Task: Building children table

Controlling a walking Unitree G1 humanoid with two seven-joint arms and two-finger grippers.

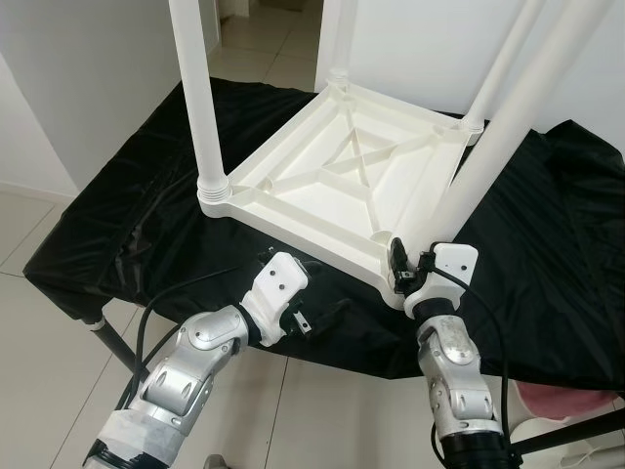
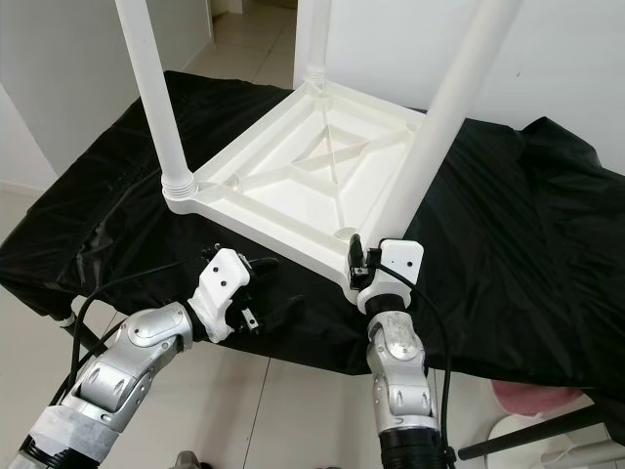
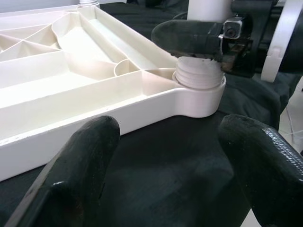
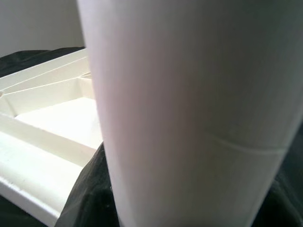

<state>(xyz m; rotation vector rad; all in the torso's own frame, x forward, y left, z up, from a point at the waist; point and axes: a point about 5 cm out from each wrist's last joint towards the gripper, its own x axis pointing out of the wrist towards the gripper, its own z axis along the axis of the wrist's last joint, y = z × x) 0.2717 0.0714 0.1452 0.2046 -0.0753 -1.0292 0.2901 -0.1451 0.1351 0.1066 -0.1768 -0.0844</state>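
Observation:
A white plastic children's table top [image 1: 322, 186] lies upside down on a black cloth [image 1: 137, 205]. Three legs stand in its corner sockets: near left [image 1: 200, 107], far left [image 1: 337, 39] and far right [image 1: 503, 68]. A fourth leg [image 1: 498, 137] leans at the near right corner, its threaded end [image 3: 199, 75] resting in the socket [image 3: 201, 101]. My right gripper [image 1: 402, 266] is shut on this leg's base, and the leg [image 4: 189, 113] stands close before its camera. My left gripper [image 1: 305, 315] hovers open over the cloth near the front edge, left of that corner, holding nothing.
The cloth-covered table ends just in front of my arms, with tiled floor [image 1: 39, 322] below. White walls stand at the left and back, with a doorway [image 1: 264, 29] between. A pink object [image 1: 557, 401] sits low on the right. Black cables [image 1: 166, 298] trail from my left wrist.

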